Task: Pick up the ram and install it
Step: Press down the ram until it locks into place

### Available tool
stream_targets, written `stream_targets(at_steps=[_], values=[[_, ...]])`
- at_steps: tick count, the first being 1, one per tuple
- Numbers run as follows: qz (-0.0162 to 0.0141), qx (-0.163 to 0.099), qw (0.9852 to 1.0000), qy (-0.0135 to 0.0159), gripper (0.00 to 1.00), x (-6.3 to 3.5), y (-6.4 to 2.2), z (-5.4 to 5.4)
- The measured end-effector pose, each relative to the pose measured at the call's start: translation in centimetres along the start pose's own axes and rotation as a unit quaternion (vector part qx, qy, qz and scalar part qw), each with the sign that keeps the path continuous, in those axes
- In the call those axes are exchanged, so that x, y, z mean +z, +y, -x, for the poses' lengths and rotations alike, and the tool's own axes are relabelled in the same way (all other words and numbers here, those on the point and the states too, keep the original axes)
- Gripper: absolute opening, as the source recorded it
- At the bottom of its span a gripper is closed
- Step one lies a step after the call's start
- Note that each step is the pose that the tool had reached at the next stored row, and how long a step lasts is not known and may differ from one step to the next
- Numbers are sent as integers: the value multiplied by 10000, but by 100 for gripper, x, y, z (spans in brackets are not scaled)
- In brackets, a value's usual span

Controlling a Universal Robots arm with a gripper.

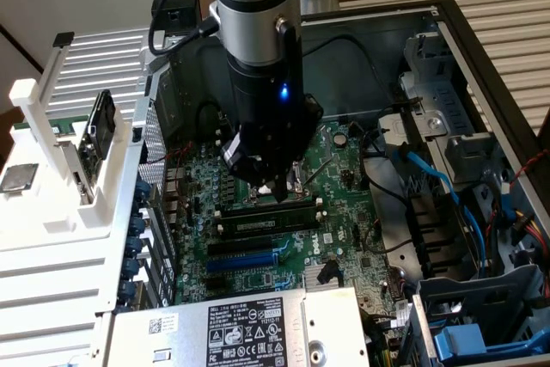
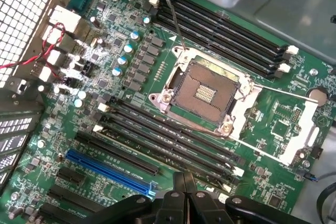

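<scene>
The claw is closed with nothing between its fingers, its tips poised low over the black memory slots beside the open CPU socket. The ram lies along one of those slots on the motherboard, apparently seated, just below the claw in the exterior view.

You see a matt green motherboard carrying glossy black plastic memory slots and a shiny blue plastic slot. The socket frame is bright bare metal. The case wall is dull grey sheet metal; the rack is white plastic.
</scene>
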State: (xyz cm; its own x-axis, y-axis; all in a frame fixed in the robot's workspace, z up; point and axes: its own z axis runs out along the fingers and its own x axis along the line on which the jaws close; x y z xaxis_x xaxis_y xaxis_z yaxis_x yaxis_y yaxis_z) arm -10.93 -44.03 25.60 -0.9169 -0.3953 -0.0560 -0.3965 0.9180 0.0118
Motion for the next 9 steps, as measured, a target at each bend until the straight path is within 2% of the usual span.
stream_targets(at_steps=[5,9], values=[[-22,397,9992,-5,10,0,0,0],[-40,712,9975,-9,10,1,0,0]])
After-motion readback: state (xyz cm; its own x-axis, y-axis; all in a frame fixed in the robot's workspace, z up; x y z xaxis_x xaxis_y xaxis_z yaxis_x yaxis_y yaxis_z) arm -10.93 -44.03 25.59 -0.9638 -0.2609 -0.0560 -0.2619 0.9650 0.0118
